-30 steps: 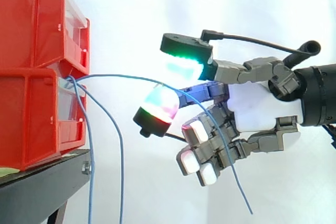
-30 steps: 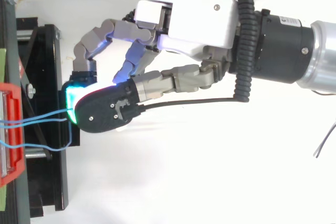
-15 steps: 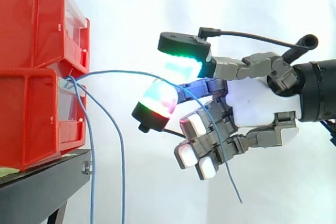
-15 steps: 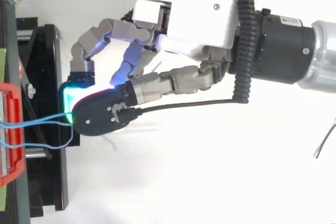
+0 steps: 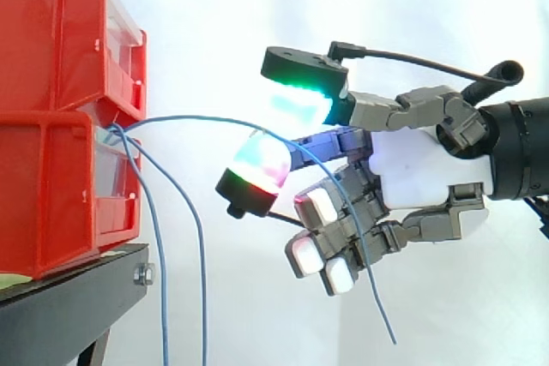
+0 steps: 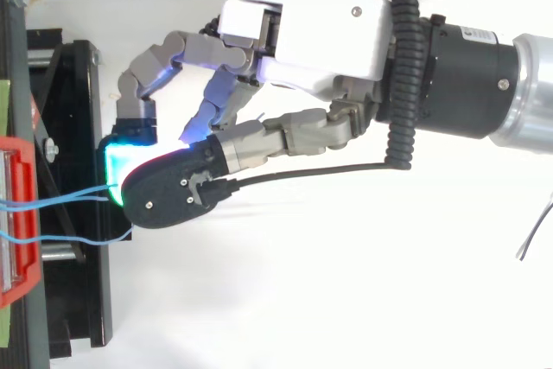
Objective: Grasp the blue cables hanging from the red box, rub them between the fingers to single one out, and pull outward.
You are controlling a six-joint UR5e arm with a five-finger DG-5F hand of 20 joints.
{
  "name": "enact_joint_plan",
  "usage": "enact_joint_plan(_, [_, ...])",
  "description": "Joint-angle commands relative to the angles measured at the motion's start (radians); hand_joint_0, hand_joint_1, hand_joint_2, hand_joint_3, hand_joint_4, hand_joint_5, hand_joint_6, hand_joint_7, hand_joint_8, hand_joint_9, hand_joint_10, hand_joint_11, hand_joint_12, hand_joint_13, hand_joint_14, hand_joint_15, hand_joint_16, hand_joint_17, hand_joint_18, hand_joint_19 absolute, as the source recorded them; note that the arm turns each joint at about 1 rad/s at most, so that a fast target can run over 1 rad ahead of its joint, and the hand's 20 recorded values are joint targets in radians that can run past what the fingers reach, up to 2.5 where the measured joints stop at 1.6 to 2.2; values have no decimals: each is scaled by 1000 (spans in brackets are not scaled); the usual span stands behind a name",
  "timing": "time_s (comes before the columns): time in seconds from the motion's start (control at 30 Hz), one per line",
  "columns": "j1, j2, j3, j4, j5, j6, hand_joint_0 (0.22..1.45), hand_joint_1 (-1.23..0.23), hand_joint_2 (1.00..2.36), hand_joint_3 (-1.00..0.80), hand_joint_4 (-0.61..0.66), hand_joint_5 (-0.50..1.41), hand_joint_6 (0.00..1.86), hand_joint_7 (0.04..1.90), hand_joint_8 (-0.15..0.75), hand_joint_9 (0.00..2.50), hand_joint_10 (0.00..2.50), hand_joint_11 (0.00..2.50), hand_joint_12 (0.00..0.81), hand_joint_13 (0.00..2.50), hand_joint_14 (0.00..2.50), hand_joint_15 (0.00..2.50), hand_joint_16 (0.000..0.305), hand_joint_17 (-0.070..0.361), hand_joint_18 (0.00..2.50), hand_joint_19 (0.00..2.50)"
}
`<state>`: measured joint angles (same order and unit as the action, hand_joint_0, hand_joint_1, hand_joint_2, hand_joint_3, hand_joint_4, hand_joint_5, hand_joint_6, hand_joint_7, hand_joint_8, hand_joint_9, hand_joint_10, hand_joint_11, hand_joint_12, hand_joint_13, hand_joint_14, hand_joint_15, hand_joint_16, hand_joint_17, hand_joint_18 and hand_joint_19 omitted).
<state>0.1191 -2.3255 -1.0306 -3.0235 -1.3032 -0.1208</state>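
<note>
Side view: two red bins stand stacked on a black stand (image 5: 69, 306) at the left, before a white curtain (image 5: 223, 6). The blue cables come out of the front of the lower red box (image 5: 51, 195), under the upper red bin (image 5: 51, 36).

One blue cable (image 5: 202, 118) arcs out level to the right. It passes between a green-glowing pad (image 5: 300, 100) above and a pad glowing red and cyan (image 5: 259, 167) below. It lies on the top of the lower pad. From there it runs down across the curled fingers (image 5: 319, 205), whose pads glow white, and its free end hangs below them.

The hand (image 5: 425, 173) comes in from the right, well apart from the box. It is closed about this single cable, with the two coloured pads drawn together over it and the remaining fingers folded in toward the palm.

The other blue cables (image 5: 202, 297) hang slack from the box, just beside the stand, clear of the hand.

Top view: the hand (image 6: 311, 32) reaches toward the stand. The held cable (image 6: 60, 203) runs from the box under the black-backed pad.
</note>
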Motion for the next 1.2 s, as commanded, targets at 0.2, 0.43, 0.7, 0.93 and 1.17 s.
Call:
enact_joint_plan(0.2, [1,6,7,-3,2,7,500,-607,1000,-500,113,-151,842,925,322,1182,22,679,383,1009,23,581,55,123,924,666])
enact_joint_plan(0.43, [-3,21,30,-23,7,0,507,-652,1000,-500,116,-151,841,925,317,1174,21,668,380,1002,22,586,54,120,918,667])
enact_joint_plan(0.7, [2,21,-2,-95,8,12,540,-758,1000,-497,109,-156,847,929,311,1155,22,689,369,990,22,591,51,115,896,670])
enact_joint_plan(0.93, [14,21,-3,-94,15,26,602,-742,1008,-383,77,-152,877,961,305,1179,22,690,358,999,24,593,47,107,894,681])
enact_joint_plan(1.17, [21,21,3,-94,31,26,589,-690,1006,-409,83,-150,880,941,306,1185,22,688,359,1006,23,587,48,107,902,679])
